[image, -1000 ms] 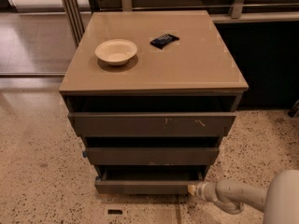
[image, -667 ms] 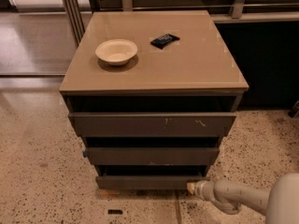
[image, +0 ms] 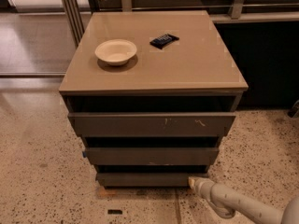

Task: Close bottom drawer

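Observation:
The bottom drawer [image: 145,178] is the lowest, narrowest dark grey-brown front of the cabinet [image: 154,50]. It sits nearly flush under the mid-width drawer front [image: 150,156], with only a thin dark gap above it. My gripper [image: 192,182] is at the end of the pale arm that comes in from the lower right. Its tip touches the right end of the bottom drawer front, just above the floor.
The widest drawer front [image: 152,124] with pale scratch marks sticks out furthest. A cream bowl [image: 116,51] and a small dark packet [image: 164,40] lie on the cabinet top. Speckled floor surrounds the cabinet. A dark counter base [image: 266,59] stands to the right.
The bottom drawer has slid inward: its tray was pulled out a second ago and its front is now nearly flush. My gripper has moved in with it toward the cabinet.

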